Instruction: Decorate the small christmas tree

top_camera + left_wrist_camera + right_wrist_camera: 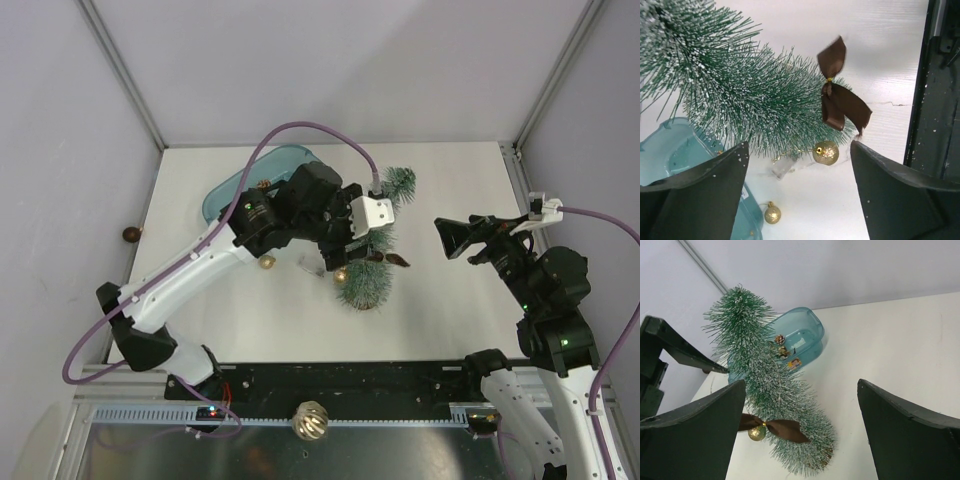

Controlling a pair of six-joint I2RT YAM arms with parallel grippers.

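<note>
The small christmas tree (765,375) stands near the middle of the table (450,320), to the right of the teal tub (810,342), which sits at the far left. The tree's tip bends toward the far side. 1 brown bow (837,100) sits on its branches, and 1 gold bauble (825,152) seems to hang just below the bow.

The left gripper (799,145) hovers close over the tree. Its 2 fingers are wide apart and there is nothing between them. The right gripper (801,382) waits well apart on the right side, also fully spread and empty, pointing toward the tree.

I judge that the step in hand is letting go of the bow: it rests on the needles and nothing grips it. The task is only partly done, because a second gold bauble (772,214) lies loose on the table near the tub, and small pine cones (780,340) lie inside the tub.

The next move calls for lifting the left arm clear without catching the bristles or tipping the light tree, then reaching left for another ornament.
</note>
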